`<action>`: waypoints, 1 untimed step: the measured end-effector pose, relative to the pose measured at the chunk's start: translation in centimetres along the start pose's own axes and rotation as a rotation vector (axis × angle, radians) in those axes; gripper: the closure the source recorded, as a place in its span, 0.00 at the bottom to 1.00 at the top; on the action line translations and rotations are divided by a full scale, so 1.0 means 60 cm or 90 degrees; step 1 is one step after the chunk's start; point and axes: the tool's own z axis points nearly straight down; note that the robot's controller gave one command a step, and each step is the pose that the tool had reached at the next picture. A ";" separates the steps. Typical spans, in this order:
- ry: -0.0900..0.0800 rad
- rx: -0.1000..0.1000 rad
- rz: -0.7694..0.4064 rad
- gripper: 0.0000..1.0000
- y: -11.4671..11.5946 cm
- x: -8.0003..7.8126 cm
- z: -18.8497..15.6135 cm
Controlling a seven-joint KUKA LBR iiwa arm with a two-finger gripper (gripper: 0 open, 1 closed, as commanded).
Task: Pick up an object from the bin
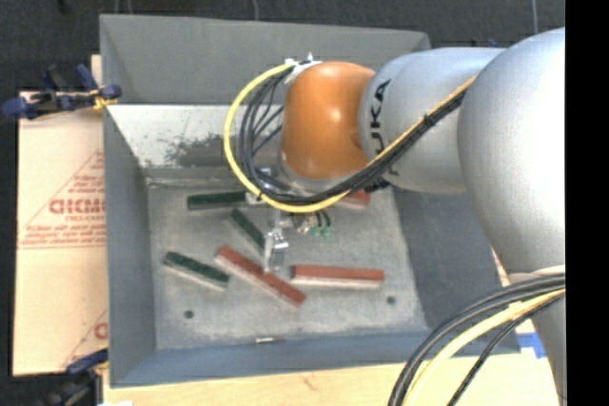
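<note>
Bin (128, 233): grey metal, centre of frame, gritty floor w/ loose flat bars.
Arm (457, 128): silver, comes in from right of frame, covers bin's upper right.
Orange cover (319, 119): on the wrist, above bin centre; black + yellow cables (240, 133) loop round its left side.
Gripper (276, 260): hangs below the cover, low over bin floor, just left of centre.
Grip state: can't tell, open or closed.
Slant red bar (259, 274): lower centre of floor, runs upper left to lower right; gripper tip is right over its middle; contact unclear.
Level red bar (337, 275): just right of gripper, lies horiz., its left end near the slant bar's lower end.
Mid green bar (247, 225): short, slanted, just up-left of gripper.
Top green bar (216, 199): upper left of floor, near back wall.
Low green bar (195, 268): lower left of floor, apart from the rest.
Far red bar (357, 198): partly under the arm, upper right of floor.
</note>
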 end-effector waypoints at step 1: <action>0.006 0.001 0.046 0.00 -0.014 0.044 0.158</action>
